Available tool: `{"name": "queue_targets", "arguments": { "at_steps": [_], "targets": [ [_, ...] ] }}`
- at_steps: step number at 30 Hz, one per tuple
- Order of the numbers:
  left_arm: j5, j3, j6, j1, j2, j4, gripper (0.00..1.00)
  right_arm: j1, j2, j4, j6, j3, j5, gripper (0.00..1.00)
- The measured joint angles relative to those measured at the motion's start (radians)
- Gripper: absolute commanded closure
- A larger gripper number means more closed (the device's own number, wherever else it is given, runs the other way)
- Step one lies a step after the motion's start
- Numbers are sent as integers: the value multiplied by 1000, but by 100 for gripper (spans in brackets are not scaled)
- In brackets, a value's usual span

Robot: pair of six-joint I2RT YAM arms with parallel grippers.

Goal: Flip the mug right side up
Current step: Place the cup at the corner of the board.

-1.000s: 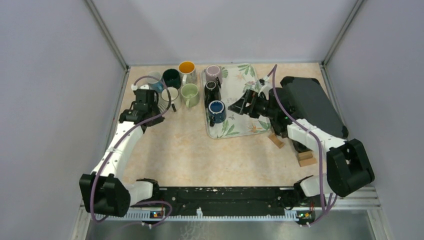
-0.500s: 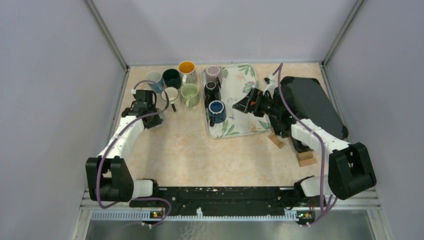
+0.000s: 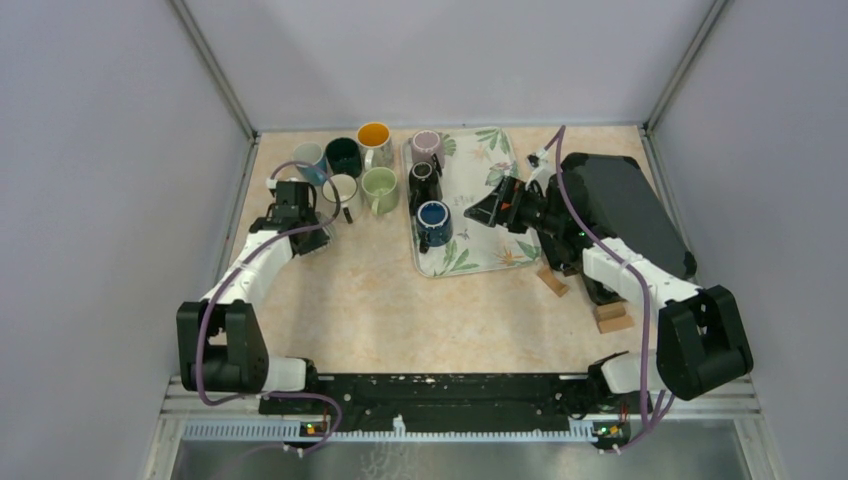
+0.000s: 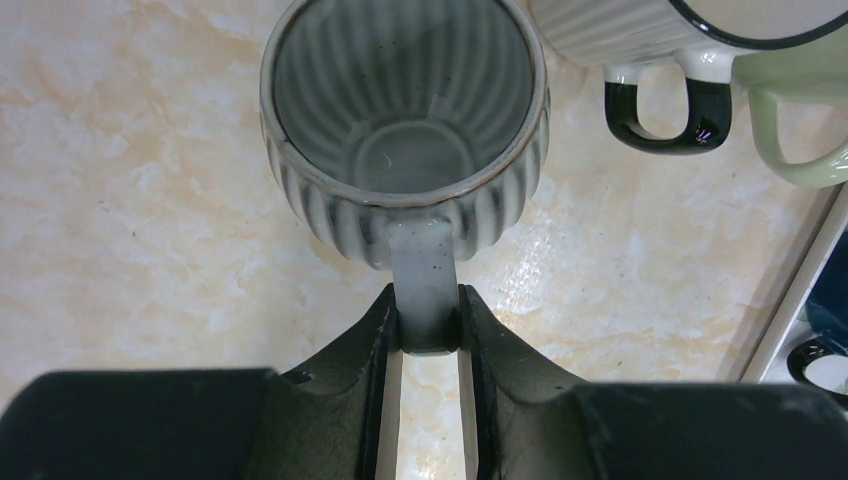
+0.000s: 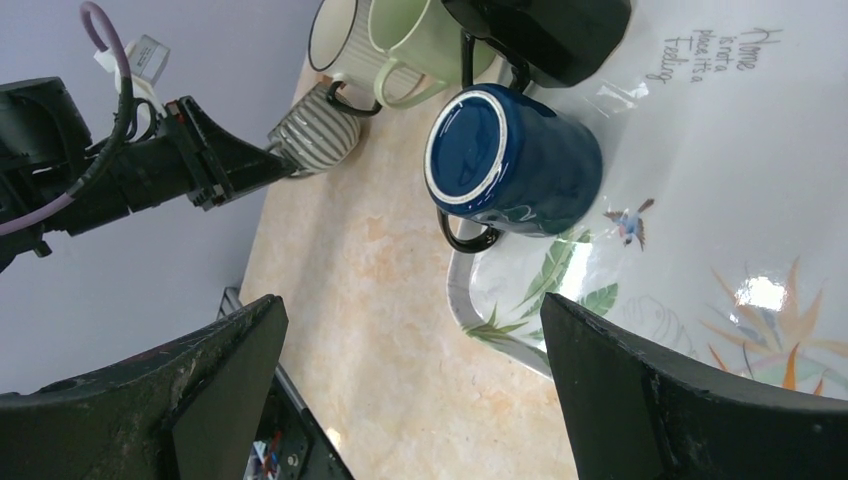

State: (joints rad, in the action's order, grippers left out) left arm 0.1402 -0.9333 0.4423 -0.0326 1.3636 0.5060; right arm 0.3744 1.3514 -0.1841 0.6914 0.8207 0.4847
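Your left pincer (image 4: 428,330) pinches the grey ribbed mug (image 4: 405,130) by its handle (image 4: 425,275), a hold that lets the wrist roll it, mouth-up at the far left of the counter (image 4: 120,200), while your right pincer (image 5: 410,310) hangs spread wide near the base-up blue mug (image 5: 515,165) on the tray (image 5: 720,200).

Script shows near the middle of the tray (image 5: 720,160): "Home is not a place it's a Feeling".

A grey ribbed mug (image 4: 405,120) stands mouth-up near the left edge of the bench (image 3: 380,300), its handle pinched in the left claw (image 4: 428,312). A glossy dark-blue mug (image 5: 520,165) sits upside down — pale-ringed base up — at the left edge of the tray (image 5: 720,300), handle at the rim.
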Motion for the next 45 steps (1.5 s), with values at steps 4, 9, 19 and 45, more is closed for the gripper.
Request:
{"name": "queue_targets", "arguments": {
  "at_steps": [4,9,19,45],
  "targets": [
    [10,7,2,0,15,-43,100,0,0,-6,0,0,4,1],
    [21,8,2,0,55,-112,100,0,0,-9,-1,-2,11,1],
    [41,8,2,0,124,-147,89,0,0,-9,-11,-2,10,1],
    [30,8,-1,0,181,-139,24,0,1,26,-60,-2,-23,1]
  ]
}}
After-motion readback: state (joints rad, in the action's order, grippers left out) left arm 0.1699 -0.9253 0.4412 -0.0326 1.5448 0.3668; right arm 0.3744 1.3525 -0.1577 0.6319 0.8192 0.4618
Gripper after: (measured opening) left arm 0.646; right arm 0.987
